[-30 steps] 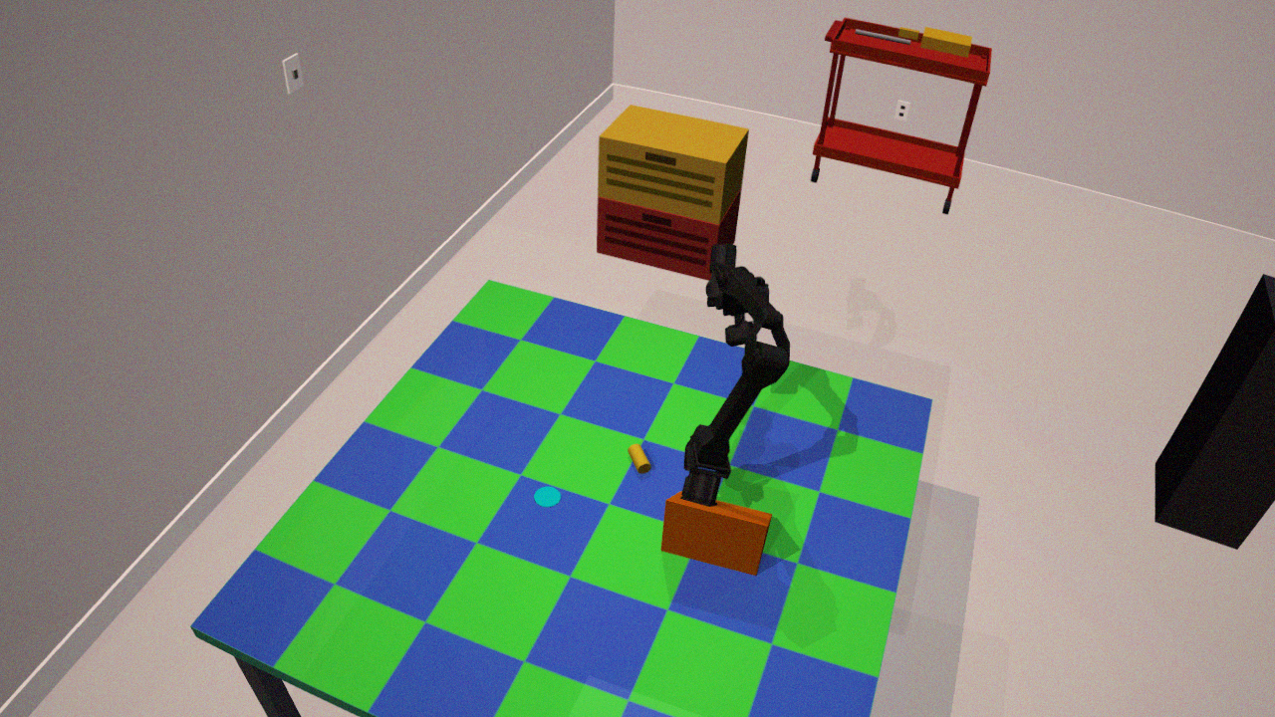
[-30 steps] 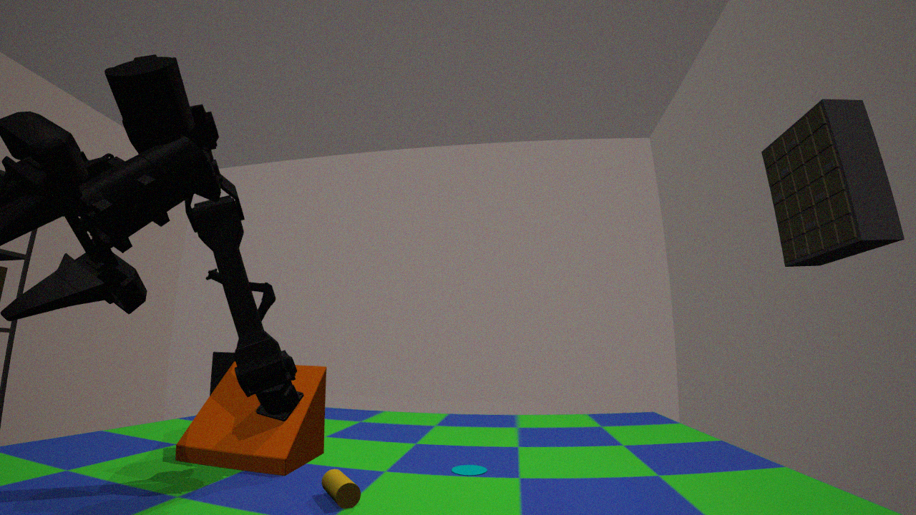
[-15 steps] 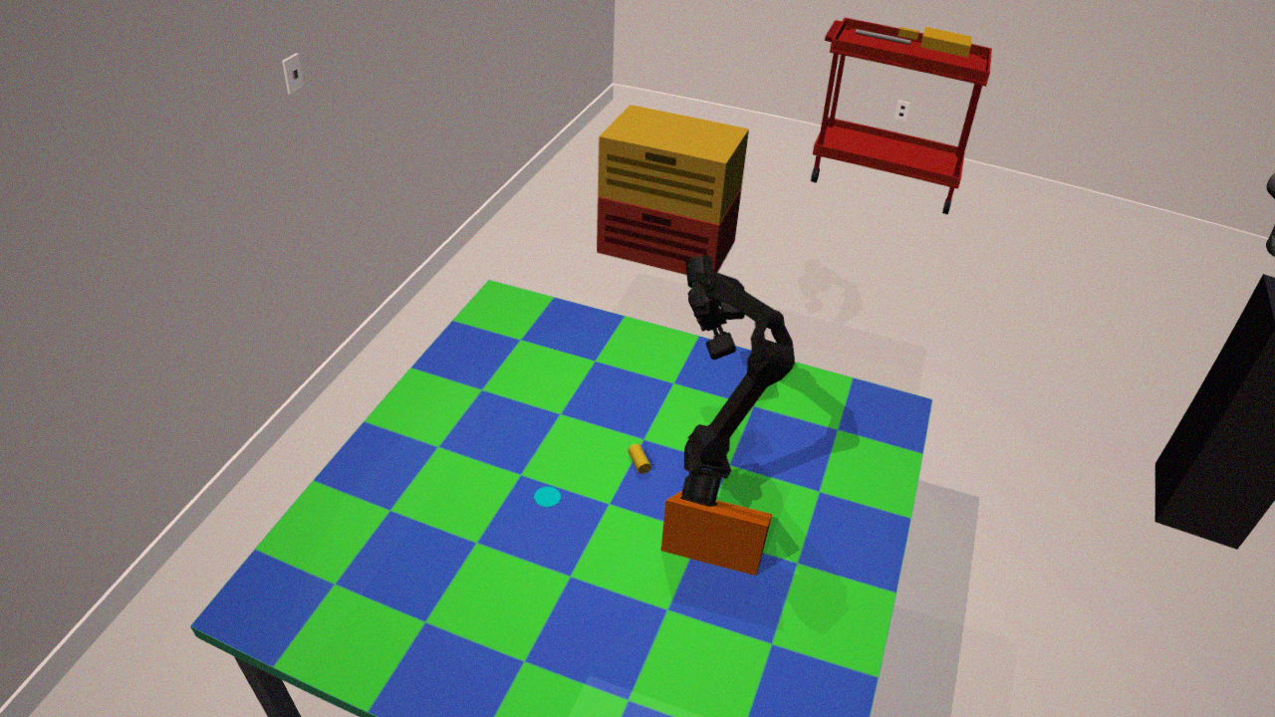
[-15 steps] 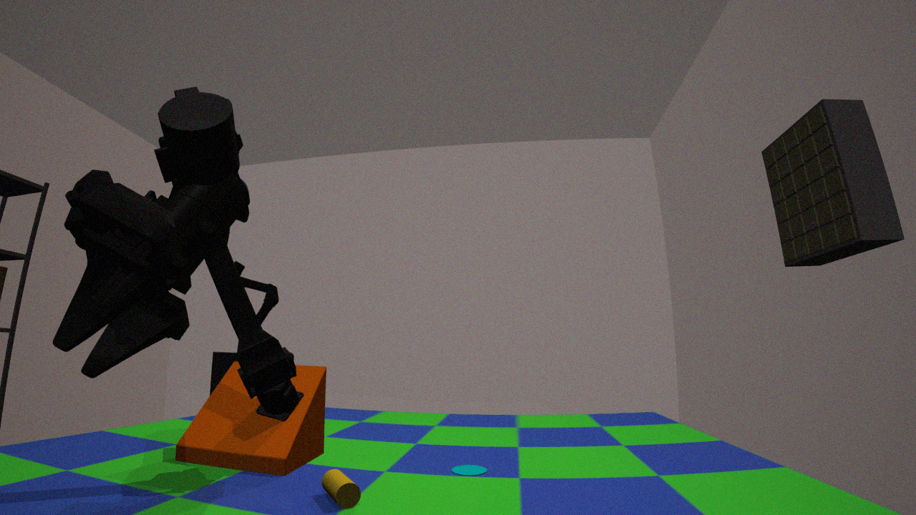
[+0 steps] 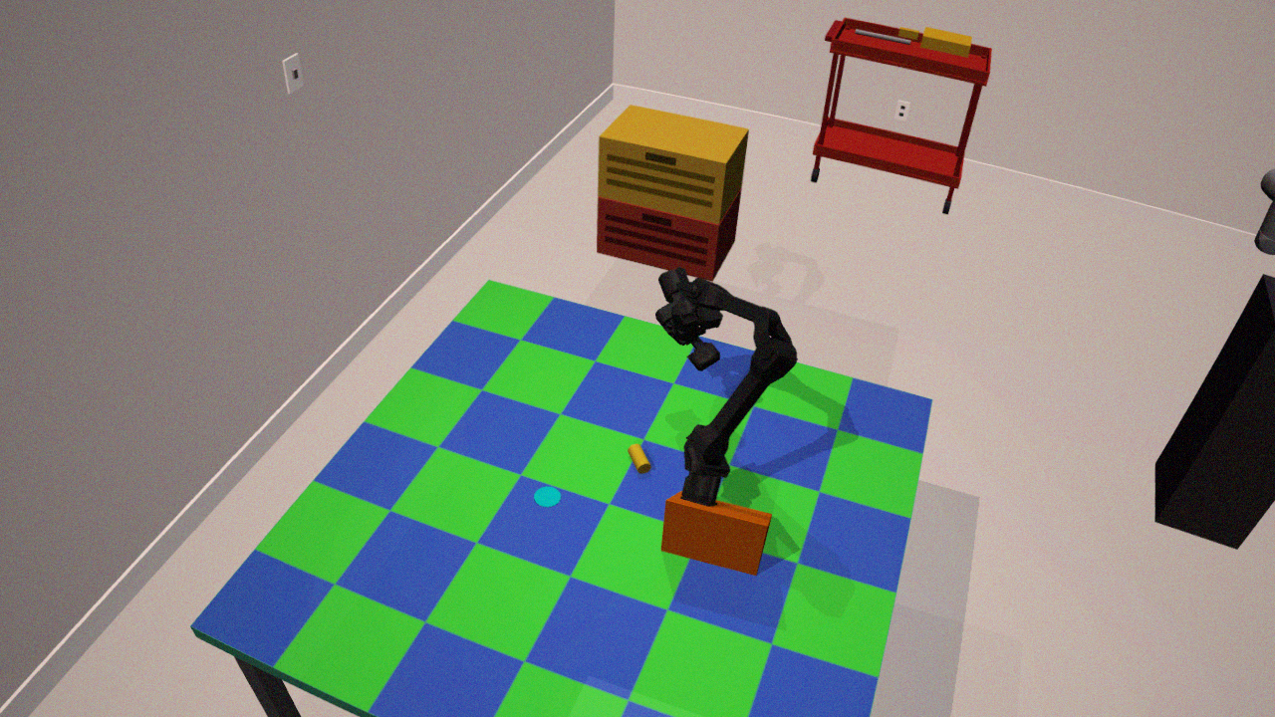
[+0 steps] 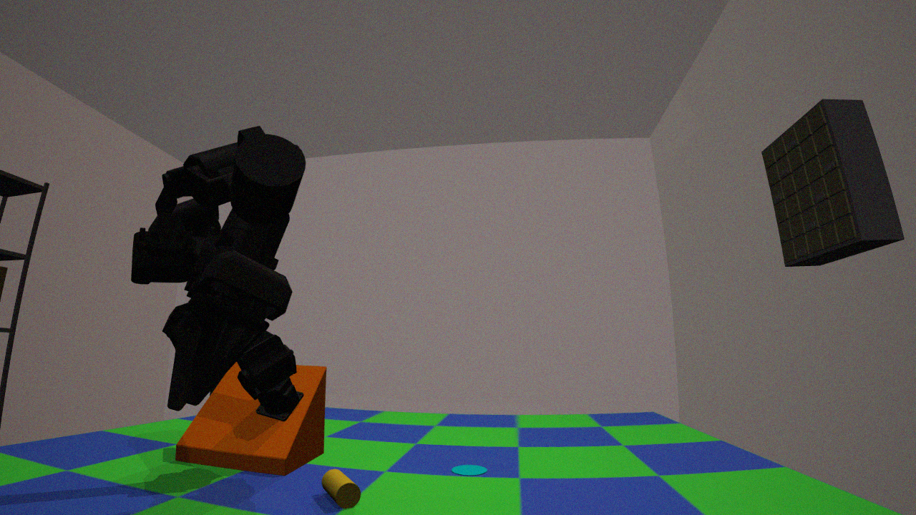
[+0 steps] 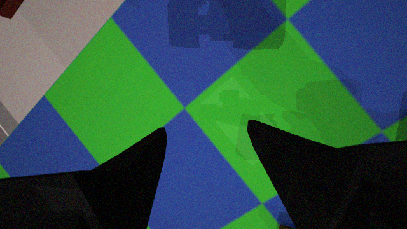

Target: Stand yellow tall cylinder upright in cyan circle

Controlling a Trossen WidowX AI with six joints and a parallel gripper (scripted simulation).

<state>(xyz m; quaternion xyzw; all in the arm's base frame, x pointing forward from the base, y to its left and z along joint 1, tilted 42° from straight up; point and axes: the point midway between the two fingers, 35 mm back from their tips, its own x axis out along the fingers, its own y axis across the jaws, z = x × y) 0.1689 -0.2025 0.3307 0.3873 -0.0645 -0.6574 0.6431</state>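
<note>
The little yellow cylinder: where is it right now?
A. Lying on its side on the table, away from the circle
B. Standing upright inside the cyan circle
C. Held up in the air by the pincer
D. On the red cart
A: the yellow cylinder lies on its side on the checkered table, apart from the cyan circle, while the open pincer holds nothing.

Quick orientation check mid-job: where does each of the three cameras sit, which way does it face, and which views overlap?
Top: high above one table corner, looking down at the checkered table; whole arm and open gripper show.
Exterior: low at the table edge, facing the far wall; arm on its orange base.
Wrist: on the gripper, looking down between both fingers at tiles.
Shared: top and exterior both show the yellow cylinder lying down and the cyan circle; wrist shows only a sliver of the cylinder.
</note>
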